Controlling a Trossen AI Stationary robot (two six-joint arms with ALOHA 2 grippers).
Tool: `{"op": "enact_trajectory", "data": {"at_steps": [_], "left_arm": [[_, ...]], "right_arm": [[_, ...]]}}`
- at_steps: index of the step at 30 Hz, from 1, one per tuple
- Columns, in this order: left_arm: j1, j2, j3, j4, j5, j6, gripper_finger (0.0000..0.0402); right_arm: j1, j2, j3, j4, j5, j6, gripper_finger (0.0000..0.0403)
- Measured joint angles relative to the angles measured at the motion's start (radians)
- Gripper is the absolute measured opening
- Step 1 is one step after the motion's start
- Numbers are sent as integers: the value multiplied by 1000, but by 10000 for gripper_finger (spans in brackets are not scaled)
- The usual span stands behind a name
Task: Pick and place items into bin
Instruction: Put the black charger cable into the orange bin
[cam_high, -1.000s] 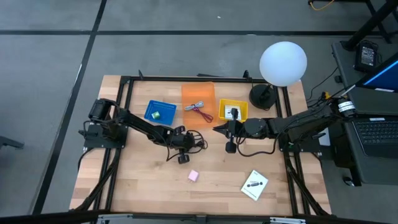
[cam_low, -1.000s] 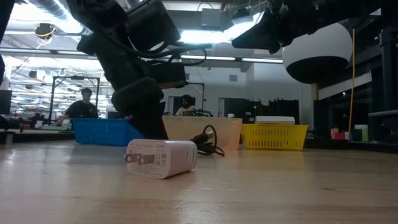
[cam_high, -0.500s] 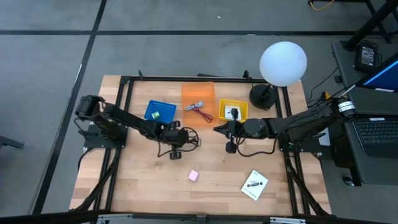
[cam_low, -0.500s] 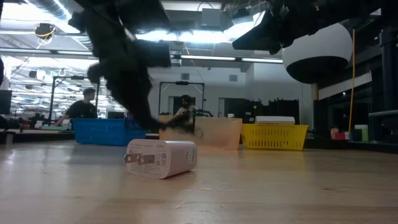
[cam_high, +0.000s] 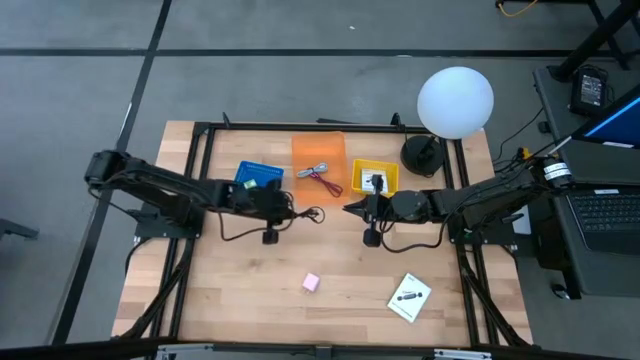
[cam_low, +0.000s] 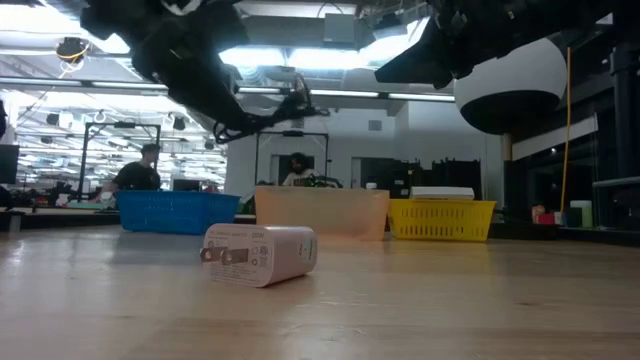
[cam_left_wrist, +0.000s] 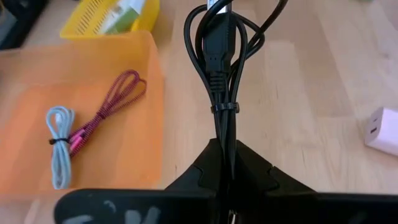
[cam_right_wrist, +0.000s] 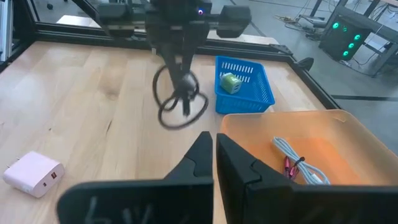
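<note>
Clearly the sorting was partway through. On the wooden table (cam_high: 240, 300) three bins sat in a row toward twelve o'clock. The orange bin (cam_high: 318, 150) in the middle already held two coiled cables, grey and reddish (cam_left_wrist: 118, 99). At its nine o'clock the blue basket (cam_high: 247, 170) held a small green piece (cam_right_wrist: 231, 81), and at its three o'clock the yellow basket (cam_high: 362, 170) held something white and black.

The left gripper (cam_high: 268, 208) hung just by the blue basket, its fingers pinched tight on a bundled black cable (cam_left_wrist: 221, 56), off the table and, I judged, bound for the orange bin. The right gripper (cam_high: 352, 208), jaws pressed together and empty, waited below the orange and yellow bins.

Still loose were a white card (cam_high: 409, 297) at five o'clock and a pink charger (cam_high: 311, 283) near six.
</note>
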Motion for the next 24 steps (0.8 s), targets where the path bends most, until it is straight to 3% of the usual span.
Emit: {"op": "enact_trajectory", "data": {"at_steps": [9, 16, 24], "left_arm": [[4, -160, -188, 267, 28, 32, 16], [16, -180, -331, 567, 51, 37, 17], [69, -178, -353, 621, 48, -28, 17]], "right_arm": [[0, 0, 0, -7, -2, -2, 4], [0, 0, 0, -6, -2, -2, 4], [0, 0, 0, -7, -2, -1, 4]]}}
